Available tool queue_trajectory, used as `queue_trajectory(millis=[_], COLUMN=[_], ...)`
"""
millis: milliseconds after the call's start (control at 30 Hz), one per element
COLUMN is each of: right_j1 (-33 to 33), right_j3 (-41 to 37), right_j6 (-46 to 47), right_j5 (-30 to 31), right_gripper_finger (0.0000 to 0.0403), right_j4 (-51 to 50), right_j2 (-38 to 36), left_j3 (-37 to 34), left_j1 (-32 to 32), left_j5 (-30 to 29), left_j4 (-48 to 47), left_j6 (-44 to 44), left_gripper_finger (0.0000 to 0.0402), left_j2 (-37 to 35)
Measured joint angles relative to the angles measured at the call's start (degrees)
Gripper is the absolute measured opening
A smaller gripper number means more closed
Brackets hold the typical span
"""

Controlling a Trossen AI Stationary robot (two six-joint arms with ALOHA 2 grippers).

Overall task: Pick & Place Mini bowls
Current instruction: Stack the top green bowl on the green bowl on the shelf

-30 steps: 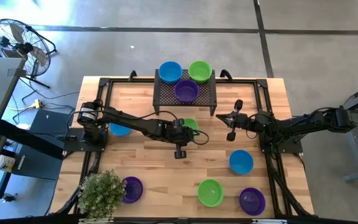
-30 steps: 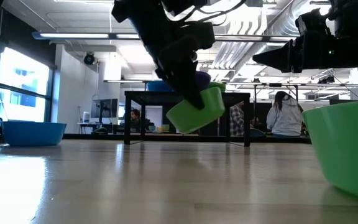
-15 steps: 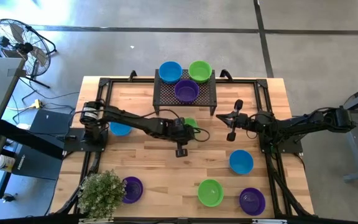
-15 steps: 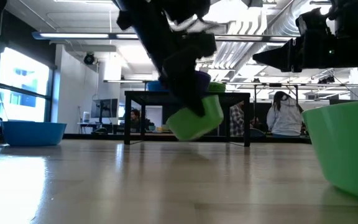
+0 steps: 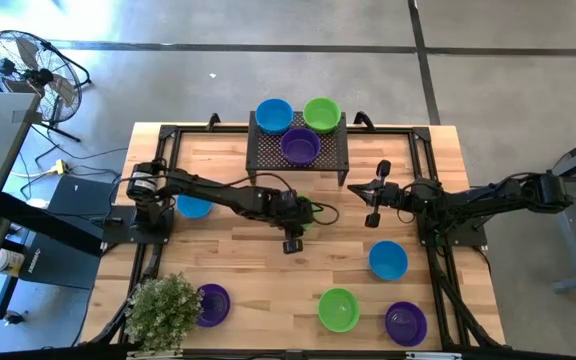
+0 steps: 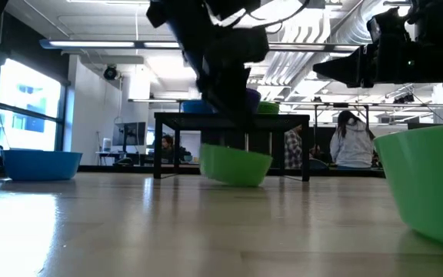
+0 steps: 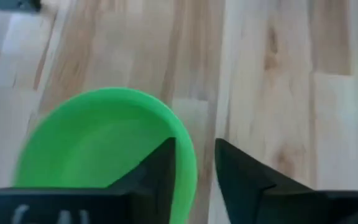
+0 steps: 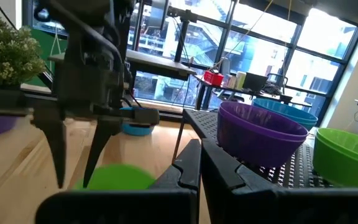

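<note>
Green mini bowl (image 6: 235,164) went from tilted and airborne to slightly tilted and just being let go at the table at 6 o'clock of the rack (image 5: 299,158), left gripper (image 7: 194,171) fingers straddling its rim, slightly apart; light, stiff, slick plastic, so pinch the rim; right gripper (image 5: 373,204) idle, closed.

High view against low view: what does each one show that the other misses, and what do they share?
Only the high view shows the potted plant, the purple bowl beside it and the fan on the floor. Only the low view shows people in the room behind, and that the middle green bowl is still slightly tilted. Both show the left end effector over that bowl, the blue bowl at the table's left, and the black rack.
</note>
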Motion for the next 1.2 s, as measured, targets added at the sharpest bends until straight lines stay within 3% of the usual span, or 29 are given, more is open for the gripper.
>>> queue_trajectory(millis=[133,233,333,433,967,1200], right_j1=[0.01,0.01,0.00,0.01,0.07,0.06], right_j3=[0.00,0.00,0.00,0.00,-0.02,0.22], right_j6=[-0.01,-0.03,-0.01,0.03,4.39,9.36], right_j5=[0.16,0.21,0.23,1.07,2.05,6.75], right_gripper_finger=[0.0000,0.0000,0.0000,0.0000,0.0000,0.0000], right_j4=[-0.02,-0.12,-0.07,-0.09,-1.90,-3.64], right_j2=[0.00,0.00,0.00,0.00,0.01,0.58], left_j3=[1.17,1.39,0.78,-1.68,-30.89,-44.99], left_j1=[-0.98,-2.06,-2.11,-2.01,-3.89,-3.78], left_j5=[-3.33,-5.50,-3.78,-2.86,-4.98,-6.59], left_j4=[-3.49,-3.08,-3.52,2.33,37.47,51.93], left_j6=[1.65,4.03,4.44,4.10,2.16,0.95], left_gripper_finger=[0.0115,0.0071,0.0014,0.0014,0.0001,0.0000], left_j2=[-0.07,-0.96,-1.96,-4.17,-20.56,-28.19])
